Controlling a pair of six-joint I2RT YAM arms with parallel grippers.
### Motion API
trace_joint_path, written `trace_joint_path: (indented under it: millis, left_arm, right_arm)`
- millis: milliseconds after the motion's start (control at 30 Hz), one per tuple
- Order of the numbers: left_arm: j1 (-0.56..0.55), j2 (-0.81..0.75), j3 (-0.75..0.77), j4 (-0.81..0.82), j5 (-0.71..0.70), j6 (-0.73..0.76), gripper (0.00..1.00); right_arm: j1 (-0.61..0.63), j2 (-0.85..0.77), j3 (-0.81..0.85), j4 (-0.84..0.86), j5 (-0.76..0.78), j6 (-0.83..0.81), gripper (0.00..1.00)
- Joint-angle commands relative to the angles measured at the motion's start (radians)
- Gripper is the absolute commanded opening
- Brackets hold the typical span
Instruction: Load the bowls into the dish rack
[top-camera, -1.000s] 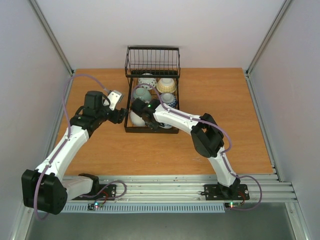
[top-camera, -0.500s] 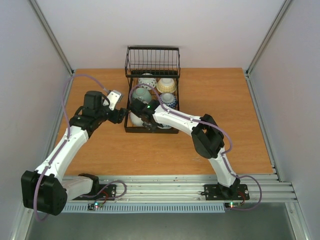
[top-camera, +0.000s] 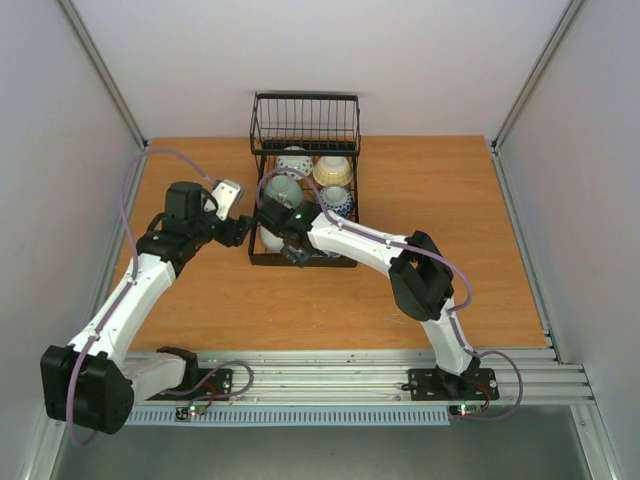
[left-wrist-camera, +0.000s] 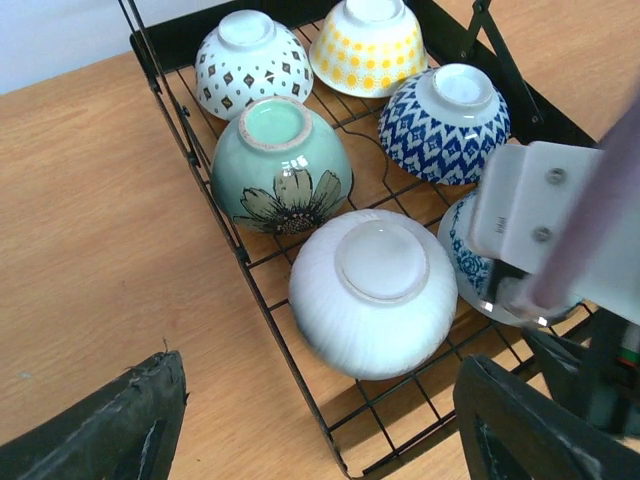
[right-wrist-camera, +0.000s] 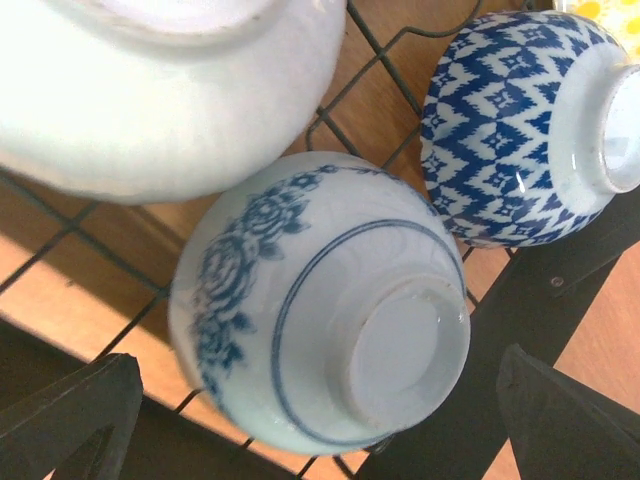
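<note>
The black wire dish rack (top-camera: 305, 125) holds several bowls, all upside down. In the left wrist view they are a diamond-patterned white bowl (left-wrist-camera: 250, 60), a yellow one (left-wrist-camera: 368, 45), a green flower bowl (left-wrist-camera: 280, 165), a blue-patterned one (left-wrist-camera: 445, 120), a plain white one (left-wrist-camera: 375, 290) and a blue floral one (left-wrist-camera: 462, 255). My right gripper (right-wrist-camera: 320, 420) hangs open over the floral bowl (right-wrist-camera: 300, 300), its fingers wide on either side. My left gripper (left-wrist-camera: 320, 440) is open and empty beside the rack's near left corner (left-wrist-camera: 345, 455).
The rack's tall basket end (top-camera: 305, 105) stands at the far side. My right wrist housing (left-wrist-camera: 545, 230) covers part of the floral bowl in the left wrist view. Bare wooden table (top-camera: 430, 210) lies around the rack, with grey walls (top-camera: 60, 150) at both sides.
My right wrist has drifted slightly left and nearer over the rack's near end. Both grippers stay open, and the left arm has barely moved.
</note>
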Motion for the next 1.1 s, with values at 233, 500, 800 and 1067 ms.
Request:
trace_joint_path:
  millis: [233, 500, 800, 1067]
  left_arm:
    - [0.081, -0.092, -0.059, 0.124, 0.062, -0.014, 0.84]
    - [0.168, -0.110, -0.190, 0.352, 0.026, -0.075, 0.99]
    - [0.181, -0.056, -0.358, 0.697, -0.119, -0.106, 0.99]
    - [0.181, 0.029, -0.391, 0.812, -0.275, -0.142, 0.99]
  right_arm:
    - [0.038, -0.331, -0.216, 0.160, -0.219, 0.062, 0.99]
    - [0.041, -0.602, -0.459, 0.338, -0.306, 0.135, 0.99]
    - [0.048, -0.815, -0.656, 0.376, -0.188, 0.276, 0.99]
    - [0.060, -0.971, -0.791, 0.381, -0.085, 0.353, 0.99]
